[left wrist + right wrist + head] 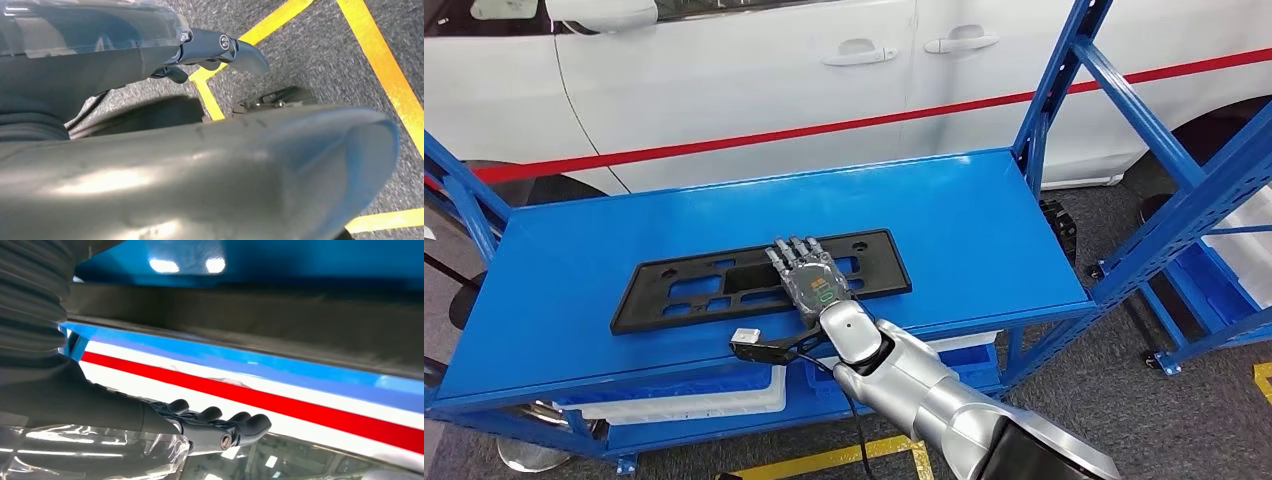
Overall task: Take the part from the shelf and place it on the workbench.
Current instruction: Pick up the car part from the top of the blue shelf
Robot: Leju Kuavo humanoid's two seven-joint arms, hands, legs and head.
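Part [724,285], a flat black plastic panel with several rectangular cutouts, lay flat on the blue top shelf [984,225] of a metal rack, long side running across in front of the robot. Right hand [809,280] was stretched out over the panel's right half, back of the hand up, fingers [792,250] extended side by side and pointing away from the robot toward the panel's far edge. Palm sat over the panel; actual contact under it couldn't be confirmed from the head view. Fingers were not curled around anything, nothing was gripped, so the hand read as open and flat. Most of the panel lay to the hand's left, a short end to its right. Silver right forearm [924,395] came in from the lower right, and a small black bracket with a white tip [749,342] stuck out beside the wrist, over the shelf's front edge.

Right wrist view showed the right hand's dark fingers straight and close together, with the panel's dark edge [250,315] and the blue shelf surface [300,260] close by them.

Beyond the hand, past the shelf's far edge, stood a white car [754,90] with a red stripe along its doors. White bins [724,400] sat on the lower shelf under the hand.

Left hand [227,47] hung over grey carpet [320,65] with yellow floor lines [385,65]; dark curved fingers showed partly, blurred, and whether it was open or closed could not be told.
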